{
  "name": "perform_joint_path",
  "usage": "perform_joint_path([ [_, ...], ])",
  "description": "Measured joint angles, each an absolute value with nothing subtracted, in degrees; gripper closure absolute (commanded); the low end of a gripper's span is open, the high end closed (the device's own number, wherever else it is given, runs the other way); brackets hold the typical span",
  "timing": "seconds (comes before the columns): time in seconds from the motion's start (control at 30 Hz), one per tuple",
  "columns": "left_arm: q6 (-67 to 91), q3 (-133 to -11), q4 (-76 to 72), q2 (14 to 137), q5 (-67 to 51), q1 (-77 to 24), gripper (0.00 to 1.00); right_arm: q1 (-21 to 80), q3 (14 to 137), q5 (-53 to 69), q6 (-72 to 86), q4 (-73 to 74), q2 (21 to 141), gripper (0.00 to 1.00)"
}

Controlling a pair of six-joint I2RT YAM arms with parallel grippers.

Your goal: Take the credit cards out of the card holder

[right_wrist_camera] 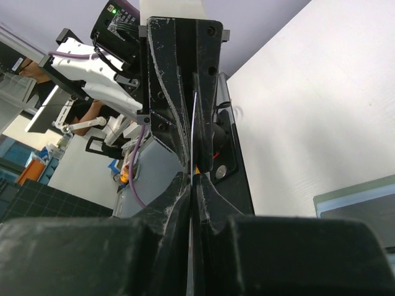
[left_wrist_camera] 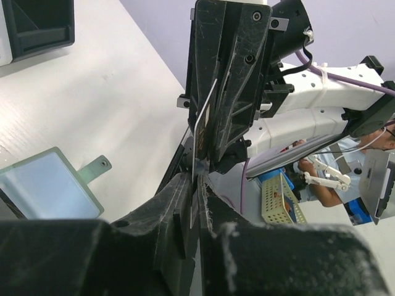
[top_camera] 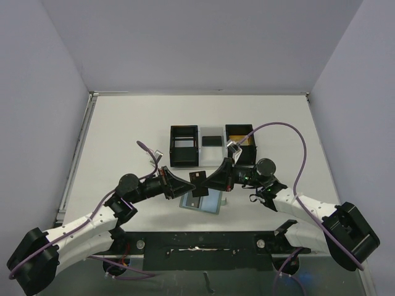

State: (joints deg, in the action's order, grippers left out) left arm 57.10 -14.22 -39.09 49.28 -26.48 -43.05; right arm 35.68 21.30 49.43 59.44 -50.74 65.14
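top external view: the two arms meet nose to nose above the near middle of the matte white table (top_camera: 123,135). the left gripper (top_camera: 187,180) and the right gripper (top_camera: 212,178) each pinch an opposite edge of one thin, stiff black credit card (top_camera: 198,179), which is held in the air between them. both pairs of scuffed black plastic fingers are closed flat onto it, with no gap beyond the card's own thickness.

just below the card, the card holder (top_camera: 202,201) lies open and flat on the table. it is a teal-grey bifold with smooth, pale blue inner pockets. farther back stand two square, open-topped black boxes (top_camera: 185,146), with a pale rectangular panel (top_camera: 212,131) between them. a second small black card (top_camera: 212,140) lies on that panel. a flat gold-orange card (top_camera: 237,136) shows inside the right-hand box.

in the left wrist view the left gripper (left_wrist_camera: 196,180) clamps the card (left_wrist_camera: 204,117) edge-on, so the card reads as a thin pale line. the line bows slightly as it runs up into the ribbed, scratched fingers of the right gripper (left_wrist_camera: 213,145) facing it. the card holder (left_wrist_camera: 46,188) lies lower left, its glossy blue pocket rimmed in teal, with the rounded side tab (left_wrist_camera: 95,166) sticking out flat on the table.

in the right wrist view the right gripper (right_wrist_camera: 192,177) is closed on the same thin edge (right_wrist_camera: 193,123), and the left gripper (right_wrist_camera: 191,157) grips it from the far side. a corner of the holder (right_wrist_camera: 364,198) shows at lower right.
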Motion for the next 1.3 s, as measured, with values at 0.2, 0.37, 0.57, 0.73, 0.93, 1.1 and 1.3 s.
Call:
perform_joint_path([
  [0.2, 56.8, -14.2, -40.9, 50.8, -28.7, -42.9, 1.00, 35.4, 21.3, 49.8, 59.6, -49.7, 65.3, 0.97],
  [0.37, 57.0, -14.3, -43.6, 53.5, -30.8, -42.4, 1.00, 34.7, 21.3, 51.2, 60.9, -50.3, 66.6, 0.81],
  [0.57, 57.0, -14.4, -43.6, 54.2, -31.9, -42.7, 1.00, 35.0, 21.8, 51.9, 61.4, -50.5, 67.3, 0.86],
  [0.73, 56.9, -14.4, -43.5, 53.6, -31.9, -42.8, 1.00, 35.0, 22.0, 52.1, 61.0, -50.0, 67.3, 1.00],
  [0.93, 55.6, -14.5, -41.5, 52.0, -31.3, -43.0, 0.54, 34.4, 22.1, 52.3, 60.2, -48.9, 66.3, 1.00],
  [1.1, 51.1, -17.8, -28.1, 48.2, -26.5, -43.0, 0.34, 31.1, 26.0, 49.0, 51.5, -33.7, 61.0, 1.00],
  [1.3, 46.1, -23.6, -8.7, 42.1, -14.1, -42.7, 0.31, 30.8, 35.8, 32.2, 34.5, -11.6, 54.2, 1.00],
])
